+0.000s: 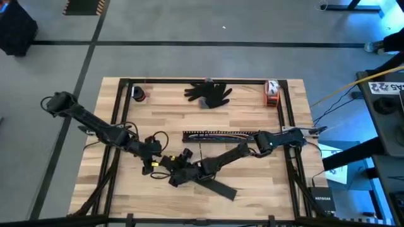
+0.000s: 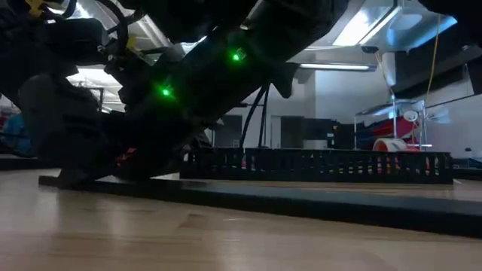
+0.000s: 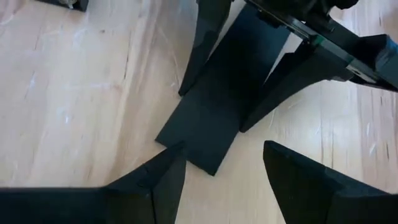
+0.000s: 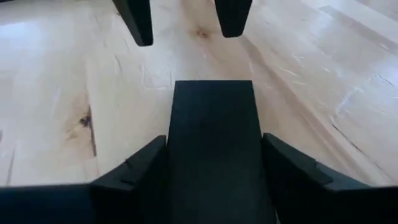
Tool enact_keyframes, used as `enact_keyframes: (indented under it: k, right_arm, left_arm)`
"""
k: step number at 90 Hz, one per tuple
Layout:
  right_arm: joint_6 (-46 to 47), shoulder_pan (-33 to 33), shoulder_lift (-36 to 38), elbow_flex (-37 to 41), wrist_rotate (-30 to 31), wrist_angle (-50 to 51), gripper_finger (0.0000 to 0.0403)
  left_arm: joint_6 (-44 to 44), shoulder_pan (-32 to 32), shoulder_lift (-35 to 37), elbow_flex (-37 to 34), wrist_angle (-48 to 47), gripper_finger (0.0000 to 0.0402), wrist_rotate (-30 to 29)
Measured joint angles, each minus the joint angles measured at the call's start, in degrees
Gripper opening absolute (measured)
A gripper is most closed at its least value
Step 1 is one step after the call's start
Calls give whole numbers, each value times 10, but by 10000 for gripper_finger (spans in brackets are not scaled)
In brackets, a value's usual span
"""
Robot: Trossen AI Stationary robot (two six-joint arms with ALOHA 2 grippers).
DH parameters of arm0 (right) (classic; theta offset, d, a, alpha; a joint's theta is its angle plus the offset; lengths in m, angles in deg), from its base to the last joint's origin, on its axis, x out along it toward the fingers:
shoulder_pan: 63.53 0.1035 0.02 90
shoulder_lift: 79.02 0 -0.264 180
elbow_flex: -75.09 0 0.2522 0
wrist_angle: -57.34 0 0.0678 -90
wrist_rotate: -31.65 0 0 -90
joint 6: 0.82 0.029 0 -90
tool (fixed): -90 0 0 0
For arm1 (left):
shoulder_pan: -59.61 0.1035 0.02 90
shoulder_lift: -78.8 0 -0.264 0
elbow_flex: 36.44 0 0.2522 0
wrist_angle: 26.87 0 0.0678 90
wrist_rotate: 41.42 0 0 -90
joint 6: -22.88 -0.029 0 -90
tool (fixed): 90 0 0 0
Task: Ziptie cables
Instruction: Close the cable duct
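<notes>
A flat black bar (image 4: 214, 149) is straddled by the wide right gripper (image 4: 214, 174) and faced by the wide left gripper (image 3: 224, 168), so the bar probably must be grasped next

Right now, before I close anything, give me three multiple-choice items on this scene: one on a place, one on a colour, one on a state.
1. Where does the black glove lie?
A. At the far edge of the table, near its middle
B. Under the left arm
C. On the floor

2. What colour are the two small lights on the arm in the low view?
A. Red
B. Green
C. Blue

3. How does the right gripper stand?
A. Shut on the glove
B. Open, one finger on either side of the flat black bar
C. Shut on a cable

Answers:
1 A: the high view shows it by the far rail.
2 B: both glow green.
3 B: the right wrist view shows the bar running between the spread fingers.
</notes>
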Motion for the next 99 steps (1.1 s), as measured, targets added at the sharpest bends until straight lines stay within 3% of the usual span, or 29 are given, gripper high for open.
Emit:
enact_keyframes:
  k: [16,39,71,99]
  right_arm:
    - [-50,0,26,-9,-2,28,218]
    - [-110,0,94,-52,55,140,220]
    - [-114,-18,166,-116,100,352,221]
    - [-77,-75,247,-132,98,535,221]
  left_arm:
    - [10,0,30,23,-18,208,0]
    - [-36,13,82,95,-95,208,-25]
    - [-90,66,103,190,-212,208,-39]
    - [-128,113,94,192,-261,208,-40]
